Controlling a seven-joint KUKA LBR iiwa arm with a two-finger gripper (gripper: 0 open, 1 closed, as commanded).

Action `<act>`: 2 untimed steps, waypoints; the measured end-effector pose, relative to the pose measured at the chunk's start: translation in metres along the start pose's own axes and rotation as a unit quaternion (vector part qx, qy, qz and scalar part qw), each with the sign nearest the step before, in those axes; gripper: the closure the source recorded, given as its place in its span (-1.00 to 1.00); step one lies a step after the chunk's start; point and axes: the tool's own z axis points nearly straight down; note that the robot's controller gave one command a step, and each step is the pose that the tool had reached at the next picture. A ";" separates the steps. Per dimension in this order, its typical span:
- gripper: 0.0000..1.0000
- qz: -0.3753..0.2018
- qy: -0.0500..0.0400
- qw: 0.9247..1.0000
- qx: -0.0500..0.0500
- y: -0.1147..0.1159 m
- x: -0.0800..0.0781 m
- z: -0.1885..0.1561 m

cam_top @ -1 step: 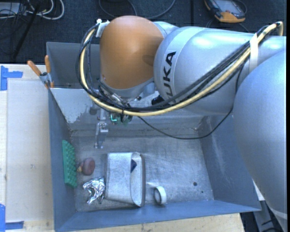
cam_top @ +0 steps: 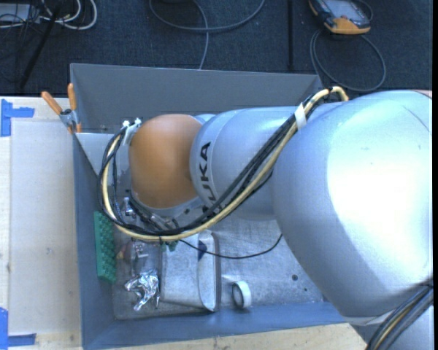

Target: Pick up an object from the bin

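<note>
The arm (cam_top: pixel 336 195) extends into the grey bin (cam_top: pixel 197 86), with the tool (cam_top: pixel 136 252) low in the bin's 8 o'clock sector. Whether the tool is released or clenched cannot be told. A green perforated block (cam_top: pixel 104 245) lies at the tool's 9 o'clock and a crumpled silver piece (cam_top: pixel 144 290) at its 6 o'clock. The step in hand appears to be positioning for the grasp. The next move calls for closing on one item, then a vertical lift. The arm casing reads "KUKA", partly covered by cables.

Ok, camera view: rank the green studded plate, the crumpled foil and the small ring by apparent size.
1. Green plate, the longest.
2. Foil, close behind in area, so this ranking is unsure.
3. Ring, clearly smallest.
</note>
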 end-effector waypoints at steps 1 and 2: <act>1.00 0.002 -0.004 1.000 -0.001 0.000 -0.003 -0.005; 1.00 -0.156 -0.010 0.988 -0.001 -0.007 -0.002 -0.212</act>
